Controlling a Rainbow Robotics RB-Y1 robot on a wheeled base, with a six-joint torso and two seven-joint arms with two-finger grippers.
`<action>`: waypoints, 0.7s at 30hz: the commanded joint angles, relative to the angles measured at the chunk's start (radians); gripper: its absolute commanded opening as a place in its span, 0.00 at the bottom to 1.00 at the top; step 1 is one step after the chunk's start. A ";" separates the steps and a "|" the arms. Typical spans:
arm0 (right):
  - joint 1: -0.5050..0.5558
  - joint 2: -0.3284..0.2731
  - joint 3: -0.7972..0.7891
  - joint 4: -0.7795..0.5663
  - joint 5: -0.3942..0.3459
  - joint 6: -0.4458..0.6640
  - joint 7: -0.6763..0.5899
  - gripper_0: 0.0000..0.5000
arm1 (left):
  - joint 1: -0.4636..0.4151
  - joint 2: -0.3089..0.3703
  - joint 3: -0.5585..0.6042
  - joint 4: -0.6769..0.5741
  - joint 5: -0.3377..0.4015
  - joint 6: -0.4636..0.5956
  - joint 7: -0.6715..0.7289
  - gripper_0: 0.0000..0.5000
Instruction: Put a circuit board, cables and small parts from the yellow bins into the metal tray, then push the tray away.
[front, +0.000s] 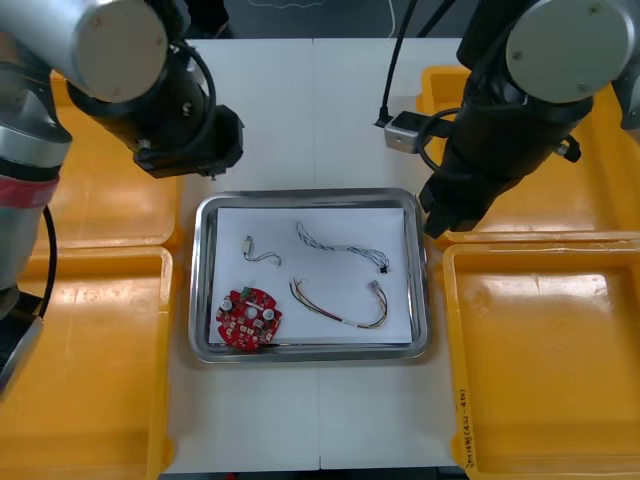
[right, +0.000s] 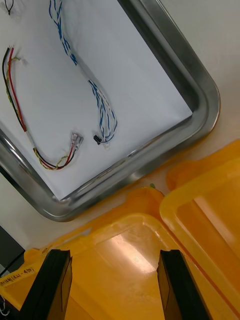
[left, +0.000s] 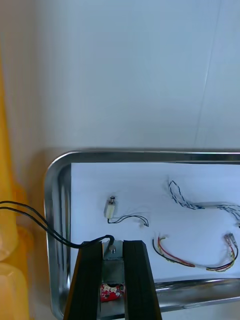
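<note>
On the light table (front: 315, 110), with yellow bins (front: 100, 200) at both sides, the metal tray (front: 202, 290) in the middle, white inside. Inside the tray, all apart from each other: a round red circuit board (front: 248, 317) in the near left corner; a red and yellow cable (front: 345, 310) to the right of it; a twisted blue and white cable (front: 340, 246) farther back; a small metal part (front: 247, 243) with a thin dark wire (front: 265, 257) in the far left part.

Above the table, at the far left corner of the tray, the left gripper (left: 113, 245). Black fingers (left: 90, 280) drawn close, clamped on a second small metal part (left: 114, 256), grey, sitting between them. From this part, a black cable (left: 45, 227) running over the tray rim toward the yellow bin side.

Above the right bins, just beside the right rim of the tray, the right gripper (right: 114, 252). Here both fingertips well apart, with nothing between them, only the inside of a bin below.
</note>
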 joint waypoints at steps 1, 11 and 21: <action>0.081 -0.105 -0.090 -0.105 -0.020 0.017 -0.086 1.00 | -0.027 -0.051 -0.092 -0.023 -0.030 0.007 0.019 0.00; 0.266 -0.218 -0.242 -0.214 -0.031 0.025 -0.144 1.00 | 0.060 -0.114 -0.135 0.017 -0.118 -0.002 -0.015 0.00; 0.450 -0.226 -0.415 -0.238 0.000 0.025 -0.160 1.00 | 0.152 -0.160 -0.133 0.036 -0.197 -0.089 -0.135 0.00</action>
